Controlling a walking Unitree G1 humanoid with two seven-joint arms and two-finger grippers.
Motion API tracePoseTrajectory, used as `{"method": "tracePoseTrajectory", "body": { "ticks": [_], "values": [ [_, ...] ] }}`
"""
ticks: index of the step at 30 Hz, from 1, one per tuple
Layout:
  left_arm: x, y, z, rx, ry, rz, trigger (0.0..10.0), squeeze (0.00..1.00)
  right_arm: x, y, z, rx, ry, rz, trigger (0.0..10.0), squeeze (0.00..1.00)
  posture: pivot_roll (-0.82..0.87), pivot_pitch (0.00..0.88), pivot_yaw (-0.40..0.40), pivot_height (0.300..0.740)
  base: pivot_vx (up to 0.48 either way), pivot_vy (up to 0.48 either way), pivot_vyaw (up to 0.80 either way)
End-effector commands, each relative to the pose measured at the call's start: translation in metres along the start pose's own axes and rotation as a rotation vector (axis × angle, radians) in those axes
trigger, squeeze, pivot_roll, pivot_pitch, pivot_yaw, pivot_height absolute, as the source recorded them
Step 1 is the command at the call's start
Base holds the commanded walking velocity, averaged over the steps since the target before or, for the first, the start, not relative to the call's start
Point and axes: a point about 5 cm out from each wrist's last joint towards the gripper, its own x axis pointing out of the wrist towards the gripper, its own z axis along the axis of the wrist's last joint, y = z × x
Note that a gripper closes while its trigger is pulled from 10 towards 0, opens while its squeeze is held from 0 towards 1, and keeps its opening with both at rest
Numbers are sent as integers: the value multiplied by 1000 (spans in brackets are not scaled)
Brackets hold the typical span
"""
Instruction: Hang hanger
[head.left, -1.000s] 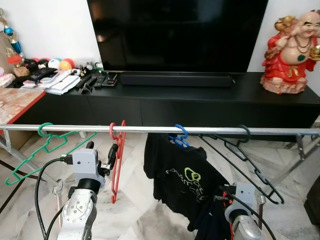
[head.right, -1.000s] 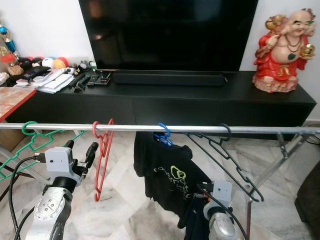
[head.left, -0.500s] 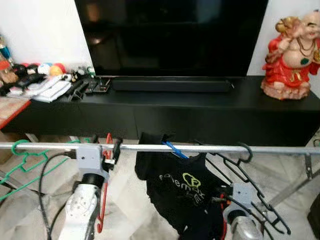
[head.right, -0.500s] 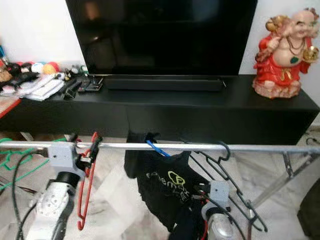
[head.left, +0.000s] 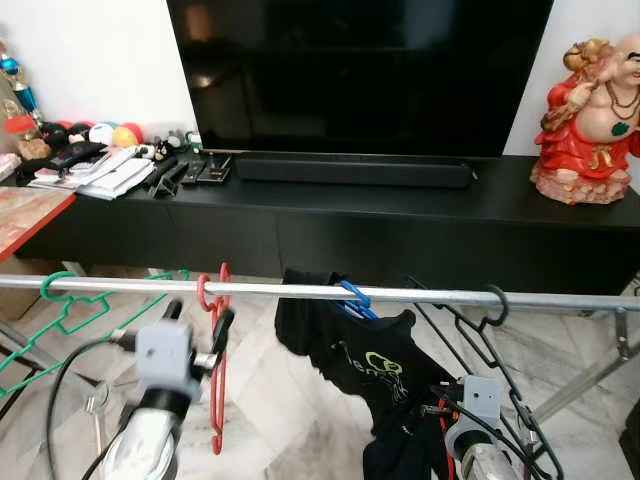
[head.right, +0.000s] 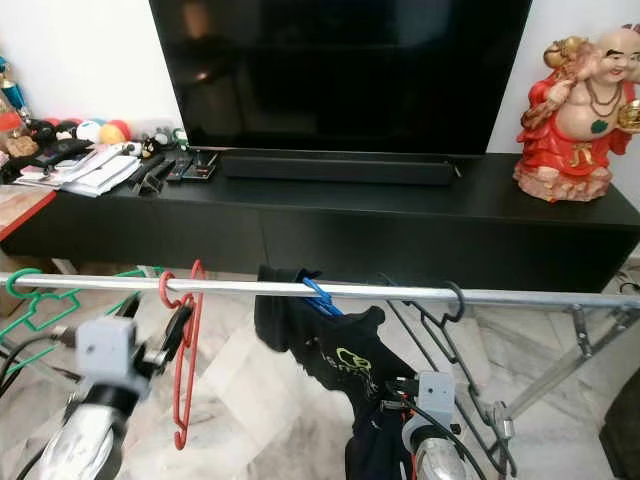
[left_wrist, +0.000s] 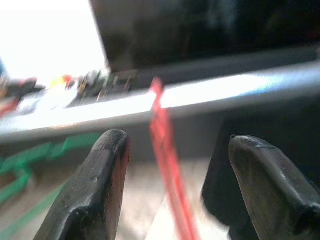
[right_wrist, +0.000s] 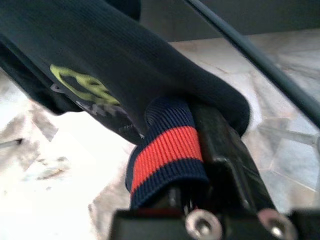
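While red hanger (head.left: 217, 370) hangs on rail (head.left: 560, 298) | left pincer (left_wrist: 170, 185) open, empty | right pincer (right_wrist: 200, 150) grips dark shirt (head.left: 385, 365)

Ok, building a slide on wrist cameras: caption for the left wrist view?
Open left gripper faces the red plastic hanger hooked on the silver metal rail.
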Motion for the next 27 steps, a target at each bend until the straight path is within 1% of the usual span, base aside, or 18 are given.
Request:
{"method": "tracePoseTrajectory", "body": {
  "ticks": [1, 2, 3, 5, 6, 7, 8, 9, 10, 11, 12, 15, 17, 20, 23, 24, 25, 27],
  "values": [
    [-2, 10, -3, 25, 38, 42, 10000, 0, 2, -1, 8, -3, -44, -6, 10000, 0, 40, 8, 47, 740, 0, 0, 0],
    [-2, 12, -18, 6, 151, 44, 10000, 0, 2, -1, 8, -3, -42, -5, 10000, 0, 47, 12, 41, 740, 0, 0, 0],
    [0, 11, -24, -23, 193, 37, 10000, 0, 2, 0, 8, -4, -41, -5, 10000, 0, 43, 15, 39, 740, 0, 0, 0],
    [6, 4, -41, -75, 349, -33, 10000, 0, 3, 1, 8, -4, -37, -3, 10000, 0, 48, 21, 33, 740, 0, 0, 0],
    [13, 4, -41, -37, 337, -49, 10000, 0, 3, 1, 8, -3, -37, -3, 10000, 0, 37, 17, 30, 740, 0, 0, 0],
    [13, 4, -41, -37, 337, -49, 10000, 0, 3, 1, 8, -3, -37, -3, 10000, 0, 37, 17, 30, 740, 0, 0, 0],
    [24, 3, -33, -7, 276, -50, 10000, 290, 3, 3, 8, -1, -39, -1, 10000, 0, 30, 18, 29, 740, 0, 0, 0],
    [32, 3, -25, -11, 238, -38, 10000, 1000, 4, 3, 10, 1, -45, 0, 10000, 0, 31, 18, 29, 740, 0, 0, 0],
    [32, 3, -25, -11, 238, -38, 10000, 1000, 4, 3, 10, 1, -45, 0, 10000, 0, 31, 18, 29, 740, 0, 0, 0],
    [41, 0, -16, -24, 213, -57, 10000, 1000, 5, 3, 12, 0, -50, -2, 10000, 0, 26, 22, 30, 740, 0, 0, 0],
    [44, -1, -13, -26, 205, -65, 10000, 1000, 5, 2, 12, 0, -51, -4, 10000, 0, 22, 22, 30, 740, 0, 0, 0],
    [44, -1, -8, -3, 219, -82, 10000, 1000, 5, -1, 14, 2, -55, -14, 10000, 0, 18, 28, 28, 740, 0, 0, 0],
    [44, 1, -6, -5, 223, -78, 10000, 1000, 5, -2, 14, 2, -57, -15, 10000, 0, 17, 33, 27, 740, 0, 0, 0],
    [48, 6, -5, 6, 278, -71, 10000, 1000, 4, -4, 13, 4, -52, -19, 10000, 0, 17, 37, 25, 740, 0, 0, 0],
    [56, 10, -9, 15, 373, -59, 10000, 1000, 4, -4, 12, 16, -47, -24, 10000, 0, 13, 40, 21, 740, 0, 0, 0],
    [59, 11, -8, 10, 377, -47, 10000, 1000, 4, -4, 12, 17, -46, -24, 10000, 0, 13, 41, 19, 740, 0, 0, 0],
    [67, 8, -2, -14, 368, -46, 10000, 1000, 4, -4, 13, 18, -47, -22, 10000, 0, 12, 41, 18, 740, 0, 0, 0],
    [71, 4, 1, -35, 366, -65, 10000, 1000, 5, -4, 13, 18, -49, -21, 10000, 0, 13, 42, 17, 740, 0, 0, 0]
  ]
}}
